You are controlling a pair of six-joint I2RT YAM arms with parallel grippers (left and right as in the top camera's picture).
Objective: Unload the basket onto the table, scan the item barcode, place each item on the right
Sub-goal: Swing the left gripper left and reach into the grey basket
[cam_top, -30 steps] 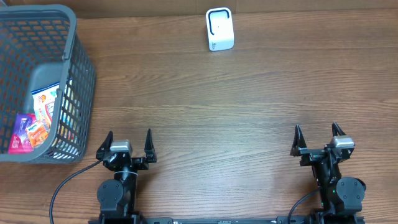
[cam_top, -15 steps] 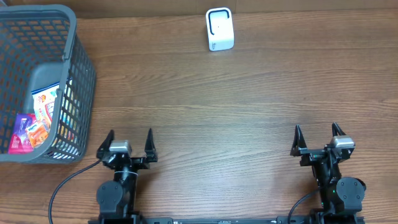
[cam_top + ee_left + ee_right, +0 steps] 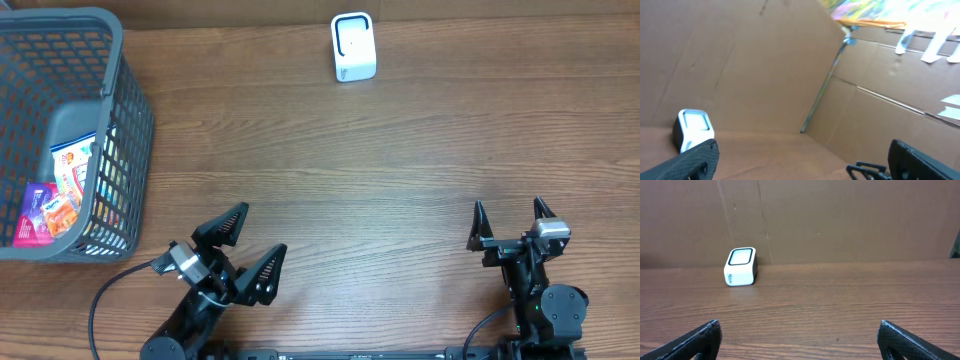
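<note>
The white barcode scanner (image 3: pixel 353 47) stands at the far edge of the table, also in the right wrist view (image 3: pixel 740 266) and at the left of the left wrist view (image 3: pixel 694 129). Colourful packets (image 3: pixel 75 180) lie inside the grey basket (image 3: pixel 135 120) at the far left. My left gripper (image 3: pixel 265 228) (image 3: pixel 804 145) is open and empty near the front edge, turned diagonally toward the right. Near the front right my right gripper (image 3: pixel 509 205) (image 3: pixel 799 325) faces the scanner, open with nothing between its fingers.
A purple packet (image 3: pixel 35 215) lies at the basket's near corner. Brown cardboard walls (image 3: pixel 840 220) stand behind the table. The left arm's cable (image 3: pixel 105 295) loops by the front edge. Bare wooden tabletop (image 3: pixel 350 170) lies between the grippers and the scanner.
My left gripper has swung to the right and turned diagonal, lifting off its rest pose. The right arm has not moved. Both stay open.
</note>
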